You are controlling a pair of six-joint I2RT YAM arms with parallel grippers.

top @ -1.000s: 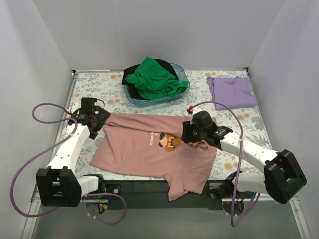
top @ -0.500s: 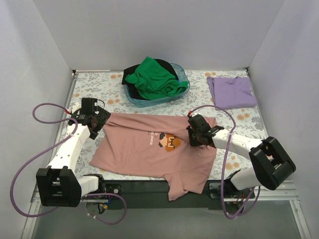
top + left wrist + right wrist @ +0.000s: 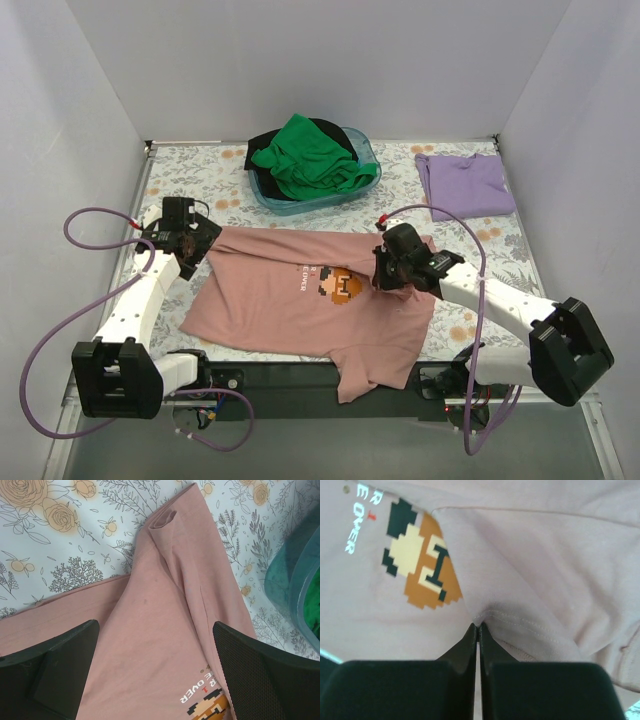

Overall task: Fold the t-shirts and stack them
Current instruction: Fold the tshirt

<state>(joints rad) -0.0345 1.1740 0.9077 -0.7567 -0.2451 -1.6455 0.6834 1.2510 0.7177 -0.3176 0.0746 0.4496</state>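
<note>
A dusty pink t-shirt [image 3: 300, 305] with a pixel chest graphic [image 3: 343, 285] lies spread on the floral table cover. My right gripper [image 3: 384, 276] is shut on a hemmed fold of this pink t-shirt [image 3: 530, 580] just right of the graphic; the stitched edge is pinched at the fingertips. My left gripper [image 3: 196, 243] hangs open above the shirt's bottom-hem corner, its black fingers [image 3: 265, 680] wide apart over the pink cloth [image 3: 160, 630]. A folded lavender t-shirt [image 3: 464, 184] lies at the back right. Green [image 3: 310, 155] and black [image 3: 268, 143] t-shirts sit bunched in the bin.
A teal plastic bin [image 3: 362, 185] stands at the back centre, its rim also at the right edge of the left wrist view [image 3: 285, 575]. White walls close in three sides. A sleeve of the shirt drapes over the dark front rail [image 3: 270, 375].
My right gripper has closed on a fold of the pink t-shirt beside the graphic, and its arm shifted slightly. The left arm has stayed still and open.
</note>
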